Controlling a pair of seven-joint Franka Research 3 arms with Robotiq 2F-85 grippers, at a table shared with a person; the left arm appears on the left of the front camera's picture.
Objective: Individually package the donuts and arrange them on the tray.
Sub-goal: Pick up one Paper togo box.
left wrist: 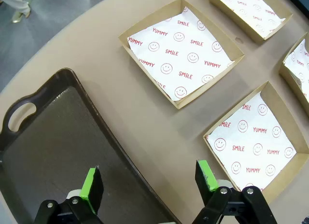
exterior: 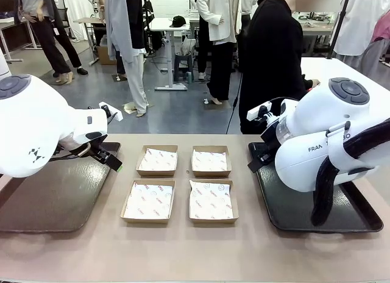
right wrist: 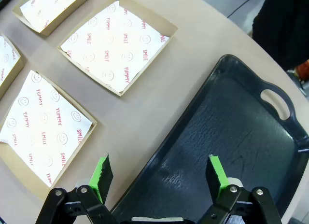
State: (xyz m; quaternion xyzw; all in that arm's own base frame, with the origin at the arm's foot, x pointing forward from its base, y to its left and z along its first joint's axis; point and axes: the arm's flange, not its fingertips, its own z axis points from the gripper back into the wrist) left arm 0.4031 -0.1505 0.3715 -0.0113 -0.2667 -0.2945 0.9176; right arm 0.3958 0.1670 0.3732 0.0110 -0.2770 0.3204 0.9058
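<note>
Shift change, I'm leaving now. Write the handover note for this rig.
Left pincer: open, holding nothing, over the left tray's inner edge.
Right pincer: open, holding nothing, over the right tray's inner edge.
Four boxes sit two by two between the trays, each holding just its paper liner.
Done: boxes laid out and lined.
Left: every donut to be boxed, then arranged on a tray.

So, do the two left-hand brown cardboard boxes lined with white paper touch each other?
Apart. The front view shows bare table between the far box and the near box.
</note>
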